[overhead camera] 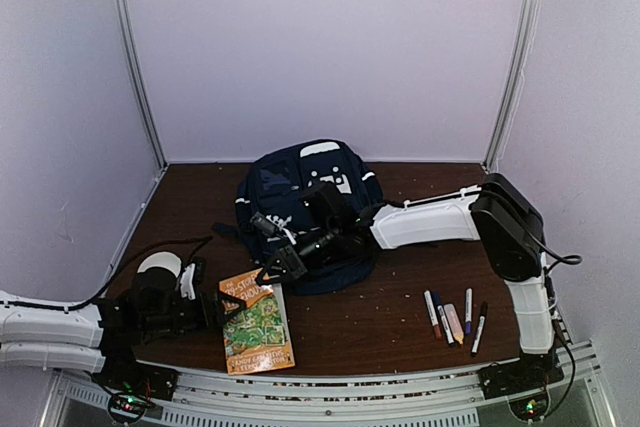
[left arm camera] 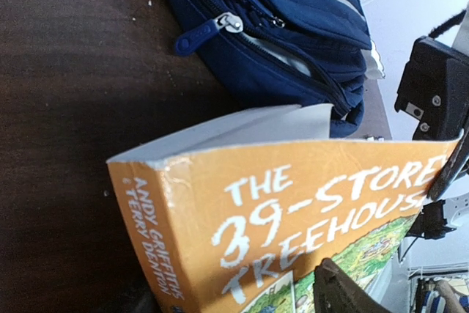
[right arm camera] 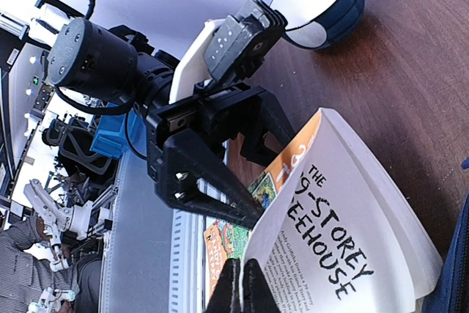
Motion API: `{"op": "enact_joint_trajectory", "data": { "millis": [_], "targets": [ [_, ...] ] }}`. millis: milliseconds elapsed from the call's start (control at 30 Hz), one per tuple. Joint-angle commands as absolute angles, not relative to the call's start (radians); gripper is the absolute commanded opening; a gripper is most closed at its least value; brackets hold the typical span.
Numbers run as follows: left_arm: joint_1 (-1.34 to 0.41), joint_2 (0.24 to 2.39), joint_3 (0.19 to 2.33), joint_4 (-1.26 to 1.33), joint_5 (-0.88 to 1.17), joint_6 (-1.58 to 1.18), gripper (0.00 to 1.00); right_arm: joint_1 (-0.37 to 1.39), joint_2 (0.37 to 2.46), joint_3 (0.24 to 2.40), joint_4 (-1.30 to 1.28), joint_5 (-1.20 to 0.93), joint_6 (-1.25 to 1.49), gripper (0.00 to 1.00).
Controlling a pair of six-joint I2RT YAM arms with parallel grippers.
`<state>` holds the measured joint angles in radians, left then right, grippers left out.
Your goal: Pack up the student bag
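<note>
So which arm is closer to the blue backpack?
Right. Its fingers reach across the backpack's front, shut on the orange book's cover. The left fingers are at the book's left edge, away from the backpack.

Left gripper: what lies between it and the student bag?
The orange book lies there, just before the student bag; the left wrist view shows it.

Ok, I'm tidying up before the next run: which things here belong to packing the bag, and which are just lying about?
In the job:
- student bag, zip open
- orange paperback, being handled now
- markers, probably waiting to go in

Lying about, as far as I can tell:
- round blue item with a white top beside the left arm; its purpose is unclear
</note>
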<state>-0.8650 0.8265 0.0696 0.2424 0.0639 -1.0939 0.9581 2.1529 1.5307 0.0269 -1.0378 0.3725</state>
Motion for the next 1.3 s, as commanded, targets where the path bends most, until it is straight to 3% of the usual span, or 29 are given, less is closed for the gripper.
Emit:
{"op": "enact_joint_trajectory", "data": {
  "millis": [0, 100, 300, 433, 600, 867, 1033, 1267],
  "targets": [
    [-0.862, 0.830, 0.050, 0.393, 0.104, -1.103, 0.59, 0.962, 2.130, 1.528, 0.063, -1.055, 0.357, 0.00],
    [-0.861, 0.809, 0.049, 0.368, 0.096, -1.109, 0.36, 0.958, 2.142, 1.527, 0.057, -1.050, 0.359, 0.00],
    [-0.859, 0.713, 0.058, 0.249, 0.070, -1.114, 0.19, 0.932, 2.134, 1.504, -0.024, -0.954, 0.335, 0.01],
    [-0.858, 0.603, 0.075, 0.150, 0.064, -1.094, 0.00, 0.894, 2.111, 1.508, -0.227, -0.713, 0.278, 0.11],
    [-0.855, 0.472, 0.089, 0.126, 0.067, -1.055, 0.00, 0.868, 2.113, 1.522, -0.309, -0.646, 0.259, 0.33],
    [-0.854, 0.448, 0.371, -0.130, 0.083, -0.946, 0.00, 0.823, 1.868, 1.428, -0.280, -0.837, 0.178, 0.45],
    [-0.848, 0.572, 0.593, -0.232, 0.001, -0.869, 0.00, 0.777, 1.651, 1.304, -0.172, -0.906, 0.208, 0.57],
    [-0.801, 0.875, 0.837, -0.090, 0.051, -0.786, 0.00, 0.675, 1.545, 1.325, -0.214, -0.960, 0.256, 0.79]
  ]
}}
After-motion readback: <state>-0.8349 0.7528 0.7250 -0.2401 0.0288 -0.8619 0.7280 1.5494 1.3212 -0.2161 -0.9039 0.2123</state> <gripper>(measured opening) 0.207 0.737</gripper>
